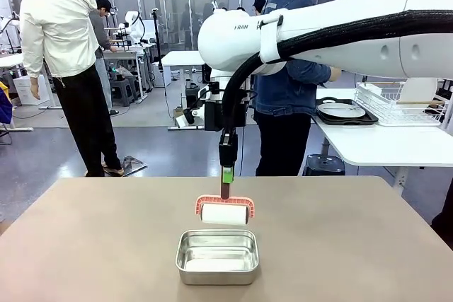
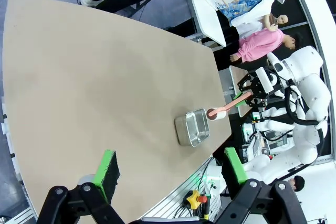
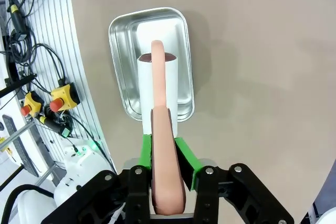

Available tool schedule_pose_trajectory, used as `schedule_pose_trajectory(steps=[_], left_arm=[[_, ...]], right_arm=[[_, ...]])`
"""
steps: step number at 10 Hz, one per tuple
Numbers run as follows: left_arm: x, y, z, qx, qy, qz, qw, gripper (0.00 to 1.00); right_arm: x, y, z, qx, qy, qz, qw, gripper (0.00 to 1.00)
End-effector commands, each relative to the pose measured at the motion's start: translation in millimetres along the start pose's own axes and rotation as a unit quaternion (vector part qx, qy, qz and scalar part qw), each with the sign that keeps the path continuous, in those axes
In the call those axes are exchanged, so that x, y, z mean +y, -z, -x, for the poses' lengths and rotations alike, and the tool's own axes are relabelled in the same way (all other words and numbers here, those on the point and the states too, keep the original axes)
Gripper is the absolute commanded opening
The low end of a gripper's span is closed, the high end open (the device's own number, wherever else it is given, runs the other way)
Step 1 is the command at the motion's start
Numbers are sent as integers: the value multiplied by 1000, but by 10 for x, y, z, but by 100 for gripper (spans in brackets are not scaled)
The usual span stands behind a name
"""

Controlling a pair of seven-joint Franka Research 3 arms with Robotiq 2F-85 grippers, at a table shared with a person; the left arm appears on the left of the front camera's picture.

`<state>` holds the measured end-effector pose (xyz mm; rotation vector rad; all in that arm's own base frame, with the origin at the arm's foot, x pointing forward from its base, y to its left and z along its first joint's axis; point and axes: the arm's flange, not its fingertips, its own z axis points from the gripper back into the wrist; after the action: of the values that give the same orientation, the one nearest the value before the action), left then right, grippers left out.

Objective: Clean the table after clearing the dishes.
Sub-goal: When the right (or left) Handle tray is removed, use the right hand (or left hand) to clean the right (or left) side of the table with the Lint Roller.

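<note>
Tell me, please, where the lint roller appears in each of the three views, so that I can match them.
Front view: lint roller at centre, hanging from the right tool, directly above the steel tin in the picture.
Left wrist view: lint roller small, right of centre, beside the steel tin.
Right wrist view: lint roller rising from bottom centre, over the steel tin.
Shared landmark: the steel tin.

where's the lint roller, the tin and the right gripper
lint roller [image 1: 224,214], front view, middle of the white roll
tin [image 1: 216,276], front view, near wall
right gripper [image 3: 167,149], right wrist view, between the green pads, clamped on the roller's handle
</note>
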<state>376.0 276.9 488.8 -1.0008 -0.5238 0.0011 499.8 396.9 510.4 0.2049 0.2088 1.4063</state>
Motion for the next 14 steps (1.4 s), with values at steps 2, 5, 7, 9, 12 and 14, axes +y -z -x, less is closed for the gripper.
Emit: schedule_pose_trajectory(steps=[2, 5, 7, 9, 12, 14], left_arm=[[-52, -35, 23, 5, -6, -1, 1000, 100], [-52, -35, 23, 5, -6, -1, 1000, 100], [-52, -35, 23, 5, -6, -1, 1000, 100], [-52, -35, 23, 5, -6, -1, 1000, 100], [-52, -35, 23, 5, -6, -1, 1000, 100], [-52, -35, 23, 5, -6, -1, 1000, 100]], right_arm=[[0, 0, 0, 0, 0, 0, 1000, 22], [-331, -331, 961, -186, 132, -80, 970, 22], [-568, -257, 1369, -252, 203, -102, 941, 22], [-830, -284, 1779, -341, 278, -133, 888, 22], [-892, -96, 2220, -357, 318, -123, 870, 22], [-984, 15, 2562, -383, 387, -112, 831, 22]])
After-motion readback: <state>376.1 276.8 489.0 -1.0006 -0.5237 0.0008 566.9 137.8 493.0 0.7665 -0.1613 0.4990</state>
